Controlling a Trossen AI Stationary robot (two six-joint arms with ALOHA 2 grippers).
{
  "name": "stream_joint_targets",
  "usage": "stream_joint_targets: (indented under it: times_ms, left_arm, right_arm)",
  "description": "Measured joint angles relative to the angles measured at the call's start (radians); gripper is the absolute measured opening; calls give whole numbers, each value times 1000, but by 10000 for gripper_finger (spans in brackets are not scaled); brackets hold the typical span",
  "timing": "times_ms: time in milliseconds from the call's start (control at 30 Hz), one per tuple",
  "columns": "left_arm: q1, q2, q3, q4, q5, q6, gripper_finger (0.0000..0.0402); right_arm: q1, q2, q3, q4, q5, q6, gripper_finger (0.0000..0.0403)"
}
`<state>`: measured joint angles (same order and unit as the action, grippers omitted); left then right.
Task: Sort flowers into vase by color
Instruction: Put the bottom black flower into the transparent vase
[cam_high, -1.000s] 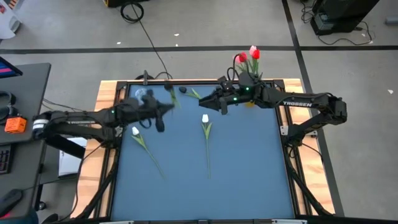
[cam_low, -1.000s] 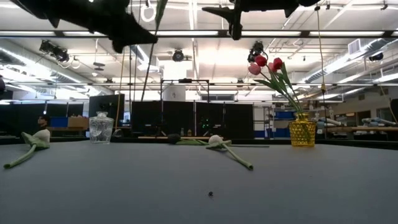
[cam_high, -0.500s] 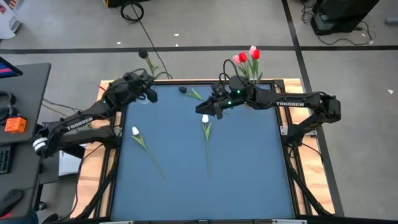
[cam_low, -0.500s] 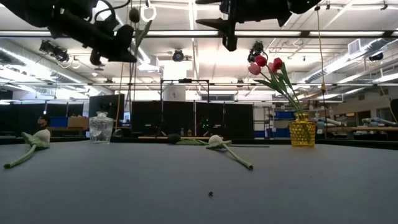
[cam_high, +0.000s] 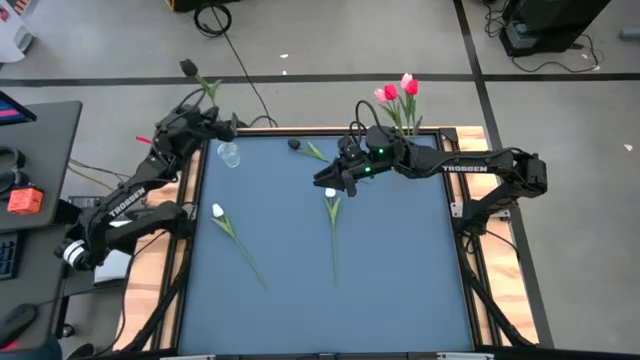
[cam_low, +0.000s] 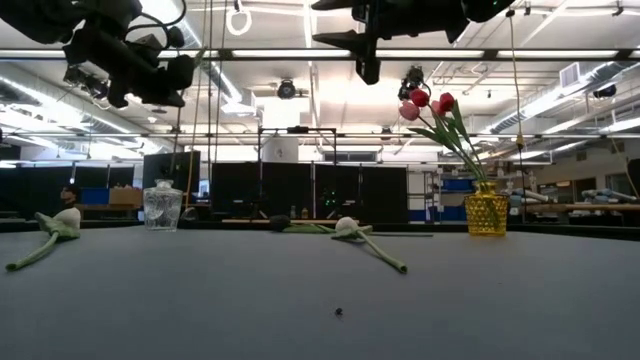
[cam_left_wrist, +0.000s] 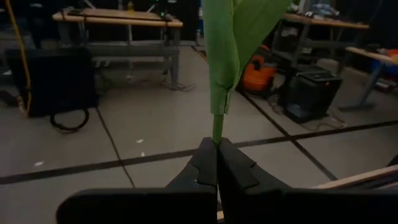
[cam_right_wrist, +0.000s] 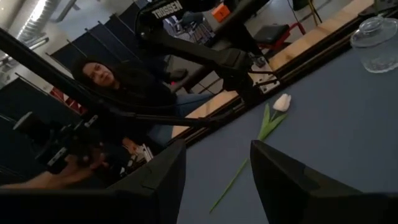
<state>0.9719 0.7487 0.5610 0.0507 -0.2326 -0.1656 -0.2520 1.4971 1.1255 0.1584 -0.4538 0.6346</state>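
Counter (cam_high: 400, 290) first, a wide blue top, with both dark arms reaching over its far half. Left hand (cam_high: 222, 127) hangs past the far left corner, clenched on a green stem of the dark-headed tulip (cam_high: 189, 69), which sticks out beyond the edge. Right hand (cam_high: 327, 183), fingers spread and holding nothing, hovers high over a white tulip (cam_high: 331, 192) lying mid-counter. Yellow vase (cam_low: 487, 209) at the far right holds red and pink tulips (cam_high: 399, 92). Clear glass vase (cam_high: 229, 155) stands near the left hand. Another white tulip (cam_high: 218, 211) lies toward the left.
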Motion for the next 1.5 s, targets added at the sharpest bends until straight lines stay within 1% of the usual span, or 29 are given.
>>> stream_joint_targets:
  times_ms: [500, 600, 800, 933, 1067, 1167, 1233, 1333, 1400, 1500]
  left_arm:
    - [-5, 4, 0, -32, 1, 20, 0]
    - [-5, 4, 0, -40, -4, 14, 0]
    - [-44, -27, 0, -47, -18, 1, 0]
    - [-89, -83, 1, -133, -98, -18, 0]
    - [-159, -167, 1, -207, -182, -28, 0]
    - [-219, -226, 1, -216, -231, -49, 0]
    - [-264, -244, -2, -225, -282, -56, 0]
    - [-333, -254, -54, -226, -374, -83, 0]
    - [-374, -258, -110, -174, -421, -113, 0]
    - [-423, -261, -166, -15, -469, -100, 0]
  right_arm:
    - [-43, 0, 0, -8, -20, -62, 187]
    - [-46, 0, 0, -7, -40, -75, 187]
    - [-46, 0, 0, -7, -42, -97, 187]
    - [-46, 0, 0, -7, -42, -115, 186]
    - [-46, 0, 0, -7, -37, -126, 185]
    - [-46, 0, 0, -8, -24, -149, 185]
    - [-49, 0, 0, -9, -14, -165, 185]
    - [-63, 0, 0, -9, -15, -180, 185]
    - [-74, 0, 0, -9, -15, -186, 185]
    - [-90, 0, 0, -8, -19, -185, 185]
